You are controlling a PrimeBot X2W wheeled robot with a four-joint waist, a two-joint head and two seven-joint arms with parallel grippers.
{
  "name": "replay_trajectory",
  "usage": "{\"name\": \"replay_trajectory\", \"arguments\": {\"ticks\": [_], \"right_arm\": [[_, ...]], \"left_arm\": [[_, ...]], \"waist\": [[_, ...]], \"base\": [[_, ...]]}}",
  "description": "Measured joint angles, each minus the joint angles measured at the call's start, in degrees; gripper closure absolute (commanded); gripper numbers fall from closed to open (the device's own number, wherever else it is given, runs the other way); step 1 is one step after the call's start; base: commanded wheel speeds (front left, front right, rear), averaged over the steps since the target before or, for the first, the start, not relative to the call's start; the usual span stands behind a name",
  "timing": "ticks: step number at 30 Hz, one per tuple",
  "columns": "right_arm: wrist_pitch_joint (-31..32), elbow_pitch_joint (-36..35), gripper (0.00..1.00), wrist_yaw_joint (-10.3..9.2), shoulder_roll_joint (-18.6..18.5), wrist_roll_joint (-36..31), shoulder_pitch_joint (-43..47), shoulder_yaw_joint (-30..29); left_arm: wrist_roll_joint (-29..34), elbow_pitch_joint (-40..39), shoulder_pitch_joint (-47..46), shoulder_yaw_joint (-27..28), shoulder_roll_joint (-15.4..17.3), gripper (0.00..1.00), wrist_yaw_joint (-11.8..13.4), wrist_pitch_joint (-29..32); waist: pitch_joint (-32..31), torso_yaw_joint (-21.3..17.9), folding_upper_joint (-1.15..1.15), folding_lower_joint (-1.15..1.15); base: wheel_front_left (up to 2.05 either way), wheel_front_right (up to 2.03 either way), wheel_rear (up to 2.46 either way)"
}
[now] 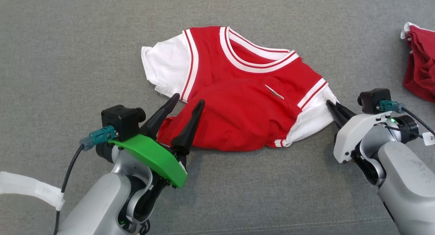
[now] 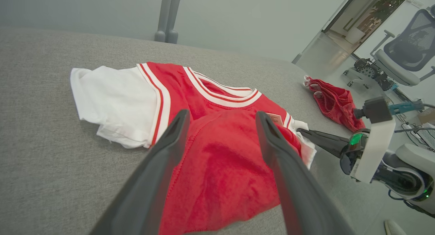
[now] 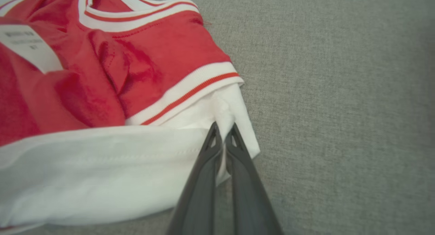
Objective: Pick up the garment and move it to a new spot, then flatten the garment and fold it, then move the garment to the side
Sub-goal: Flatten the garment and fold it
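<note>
The garment (image 1: pixel 238 102) is a red shirt with white sleeves and white-and-red striped trim, lying crumpled on the grey surface with its lower part folded up over the chest. My left gripper (image 1: pixel 188 102) is open, its two dark fingers straddling the red hem at the garment's lower left; the left wrist view shows the red cloth (image 2: pixel 221 167) between them. At the garment's right edge my right gripper (image 1: pixel 331 105) is shut on the tip of the white sleeve (image 3: pixel 234 119), which the right wrist view shows pinched between the fingertips.
A second red cloth (image 1: pixel 421 61) lies bunched at the far right edge of the grey padded surface (image 1: pixel 68 58). In the left wrist view an office chair (image 2: pixel 404 54) and floor clutter stand beyond the surface's far side.
</note>
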Motion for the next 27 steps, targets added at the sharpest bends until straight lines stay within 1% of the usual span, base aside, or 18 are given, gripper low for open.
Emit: {"name": "replay_trajectory", "arguments": {"ticks": [7,16,21,27], "right_arm": [[-1.4,-2.0,1.0,0.09,0.5,0.5,0.0,-0.5],[-3.1,-3.2,1.0,0.42,2.5,0.8,2.3,1.0],[-3.6,-3.1,1.0,0.37,2.5,0.7,2.4,1.0],[-4.7,-2.9,1.0,-0.21,1.7,0.6,2.4,-0.4]], "left_arm": [[0.7,0.5,-3.2,-1.3,0.7,0.0,0.0,3.1],[3.9,3.5,-13.5,-5.3,0.9,0.0,0.0,11.1],[4.6,6.6,-17.6,-6.4,0.3,0.0,0.0,14.9],[5.3,10.9,-20.5,-6.7,0.0,0.0,0.0,17.1]], "waist": [[1.6,-1.7,0.0,0.0],[3.2,-5.5,0.0,0.0],[4.3,-8.2,0.0,0.0],[6.2,-11.1,0.0,0.0]], "base": [[0.0,0.0,0.0],[0.0,0.0,0.0],[0.0,0.0,0.0],[0.0,0.0,0.0]]}}
